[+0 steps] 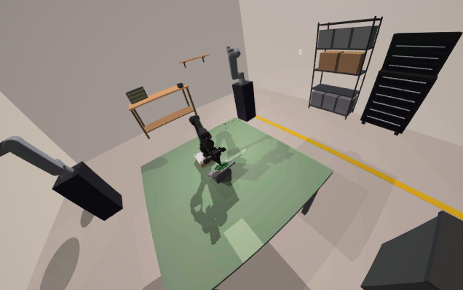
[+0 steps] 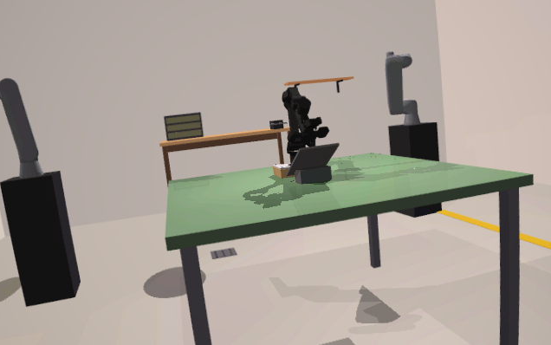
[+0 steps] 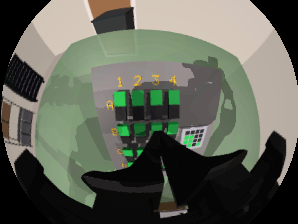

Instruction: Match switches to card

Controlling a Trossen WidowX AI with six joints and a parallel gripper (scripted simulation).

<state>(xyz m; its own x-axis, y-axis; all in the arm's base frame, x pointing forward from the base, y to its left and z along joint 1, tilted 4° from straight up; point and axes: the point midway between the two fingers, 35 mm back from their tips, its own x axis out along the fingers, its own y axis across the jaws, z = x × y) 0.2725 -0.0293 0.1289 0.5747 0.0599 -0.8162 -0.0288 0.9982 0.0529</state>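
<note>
The tilted grey switch panel (image 1: pixel 211 174) (image 2: pixel 314 157) (image 3: pixel 200 107) stands on a dark block. Its rocker switches have green far halves and dark near halves, in columns 1 to 4. In row A, switch 1 (image 3: pixel 120 98) and switch 3 (image 3: pixel 156 97) show bright green; switch 2 (image 3: pixel 137 98) looks darker. In row B, switch 2 (image 3: pixel 139 130) also looks darker. Rows C and D are mostly hidden by the fingers. The white card (image 3: pixel 194 137) shows dark squares in its far part and several green ones at lower left. My gripper (image 3: pixel 157 134) is shut and empty, its tips over the grid near row B, columns 3 and 4.
The panel stands on the green table (image 1: pixel 266 197) (image 2: pixel 230 204) (image 3: pixel 150 45). A wooden block with a white top (image 1: pixel 199 158) (image 2: pixel 279 171) is beside the arm's base. Two grey arms on black pedestals (image 1: pixel 244 100) (image 2: pixel 39 238) stand off the table.
</note>
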